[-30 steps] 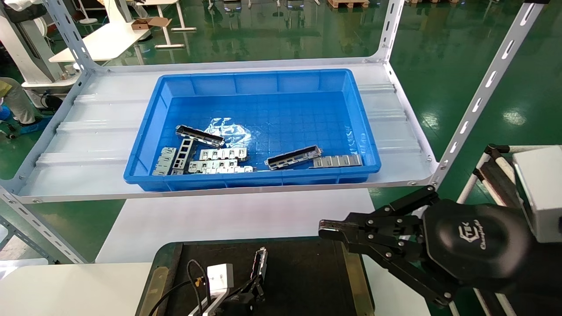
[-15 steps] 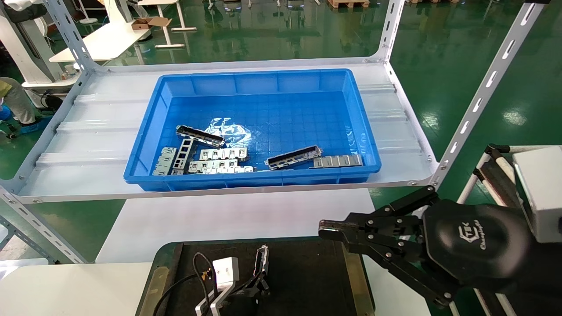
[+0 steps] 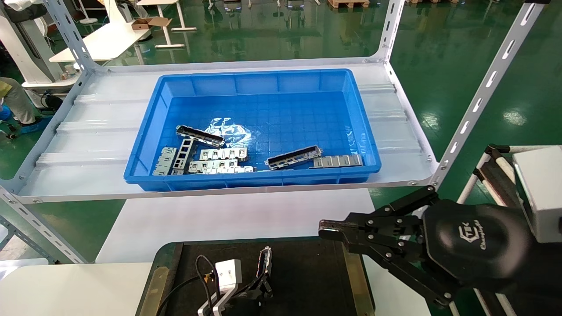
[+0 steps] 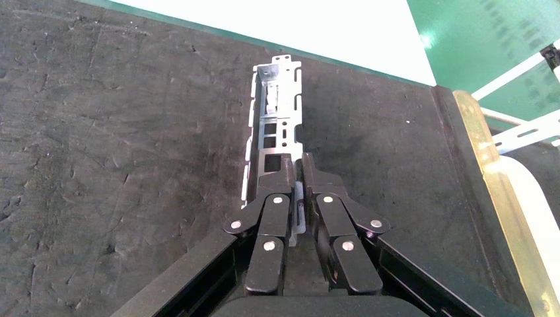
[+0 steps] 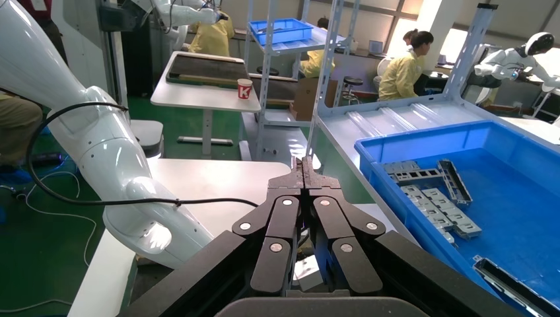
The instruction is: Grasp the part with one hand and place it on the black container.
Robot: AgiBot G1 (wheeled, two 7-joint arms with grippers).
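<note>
My left gripper [image 3: 262,283] is at the bottom of the head view, over the black container [image 3: 307,276]. It is shut on one end of a silver-grey channel part [image 3: 264,262]. In the left wrist view the gripper [image 4: 298,164] pinches one side wall of the part [image 4: 274,119], which lies lengthwise low over or on the black surface [image 4: 119,132]; I cannot tell if it touches. Two more channel parts [image 3: 199,135] [image 3: 293,157] lie in the blue bin [image 3: 263,79]. My right gripper [image 3: 326,228] is shut and empty, parked to the right of the container; it also shows in the right wrist view [image 5: 304,166].
The blue bin sits on a white shelf [image 3: 88,131] behind the container and holds flat slotted plates [image 3: 219,160] [image 3: 338,161]. White slotted shelf posts [image 3: 478,101] stand at the right. A white table [image 3: 228,215] lies between shelf and container. The bin shows in the right wrist view [image 5: 508,139].
My left gripper has moved slightly to the right with the part in it, over the black container. The right arm has not moved.
</note>
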